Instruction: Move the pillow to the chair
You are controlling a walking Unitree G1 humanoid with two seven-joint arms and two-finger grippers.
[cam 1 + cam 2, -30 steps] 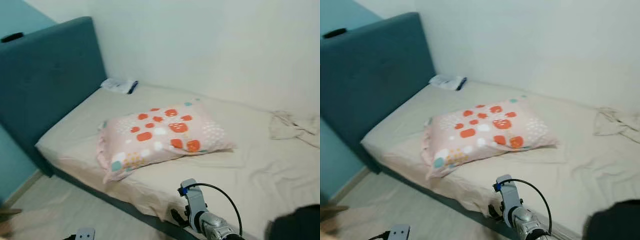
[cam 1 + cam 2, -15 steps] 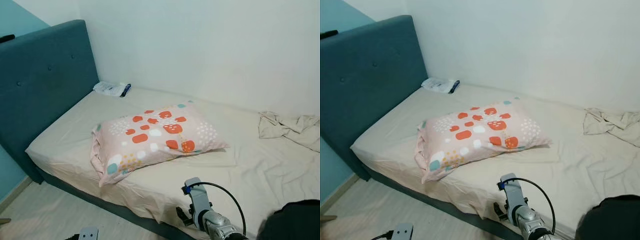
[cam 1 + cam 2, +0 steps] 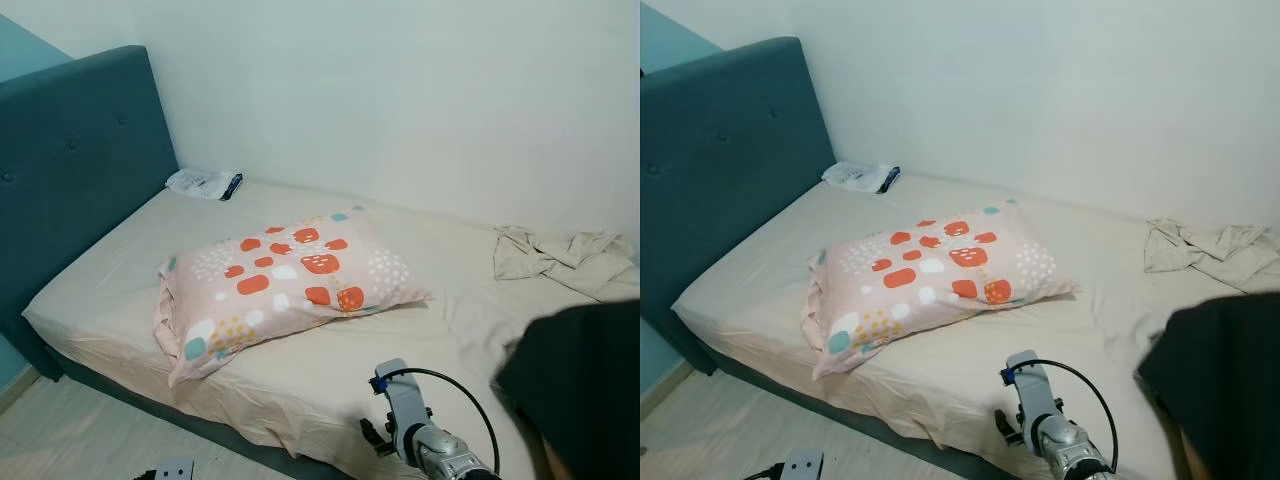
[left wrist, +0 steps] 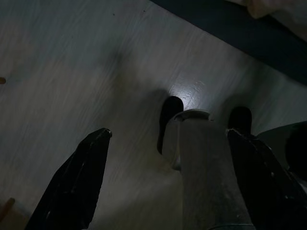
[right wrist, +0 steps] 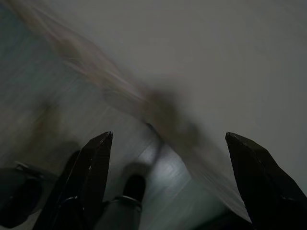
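On bed [image 3: 470,330]: patterned pillow [image 3: 285,285], lying flat, untouched; left gripper [image 4: 168,184] and right gripper [image 5: 168,184] both spread wide, empty, left over floor [image 4: 72,72], right over bed's near edge

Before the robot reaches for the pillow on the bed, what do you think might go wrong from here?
The pillow is wide and soft and lies close to the bed's near edge; a one-gripper pinch may catch only the frilled cover, so it sags or slips. Both grippers, left and right, hang open, the left over the floor and the right over the mattress edge, so lifting them close to the mattress could snag the loose sheet. No chair is in sight.
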